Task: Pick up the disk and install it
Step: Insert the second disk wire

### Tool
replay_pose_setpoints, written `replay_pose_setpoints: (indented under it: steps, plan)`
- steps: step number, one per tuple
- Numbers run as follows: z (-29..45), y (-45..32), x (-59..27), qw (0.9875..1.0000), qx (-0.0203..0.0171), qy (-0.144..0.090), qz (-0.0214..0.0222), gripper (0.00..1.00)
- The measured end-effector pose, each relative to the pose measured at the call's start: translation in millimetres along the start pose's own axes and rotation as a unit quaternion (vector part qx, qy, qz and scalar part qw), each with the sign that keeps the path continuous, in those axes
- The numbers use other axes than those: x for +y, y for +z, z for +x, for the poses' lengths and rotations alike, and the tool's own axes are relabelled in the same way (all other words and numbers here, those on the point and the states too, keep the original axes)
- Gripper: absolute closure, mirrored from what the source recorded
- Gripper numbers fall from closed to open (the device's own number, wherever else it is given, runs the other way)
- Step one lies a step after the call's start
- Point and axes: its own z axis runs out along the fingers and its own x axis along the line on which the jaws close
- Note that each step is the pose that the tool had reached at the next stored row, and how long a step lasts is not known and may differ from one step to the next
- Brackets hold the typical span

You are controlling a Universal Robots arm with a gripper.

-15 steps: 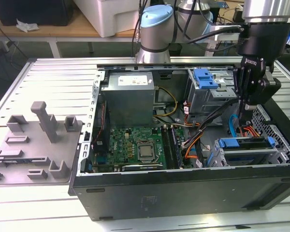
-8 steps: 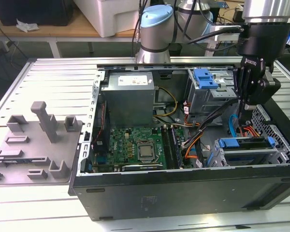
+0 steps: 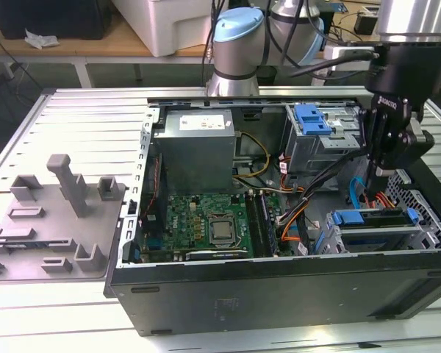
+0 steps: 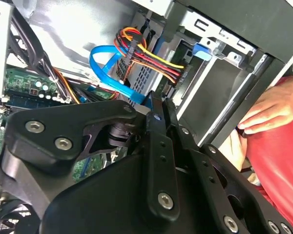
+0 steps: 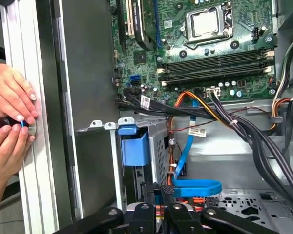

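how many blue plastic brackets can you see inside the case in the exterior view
2. One blue bracket sits atop the metal drive cage at the back, near the gripper. The other blue bracket lies on the lower drive bay at the exterior view's right. Cables may hide more.

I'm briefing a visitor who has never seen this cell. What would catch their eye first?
The open computer case with its green motherboard lies on the slatted table. The black gripper reaches down into the case at the exterior view's right, above the drive bay with the disk. In the first wrist view, a person's hands are at the table's edge.
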Motion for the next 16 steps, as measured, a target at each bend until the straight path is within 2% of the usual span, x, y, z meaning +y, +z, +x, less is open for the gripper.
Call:
replay_pose_setpoints:
  steps: [5,6,7,12,16]
  plan:
    - [8.1,3.0,-4.4,0.9999,-0.0102,0.000,-0.0009,0.84]
    - [10.4,4.0,-5.7,0.9998,-0.0184,0.000,-0.0017,0.84]
    - [11.3,4.2,-5.9,0.9998,-0.0209,0.000,-0.0019,0.84]
    - [11.8,4.3,-6.0,0.9998,-0.0215,0.000,-0.0019,0.84]
    - [15.7,5.8,-6.4,0.9996,-0.0272,0.000,-0.0025,0.84]
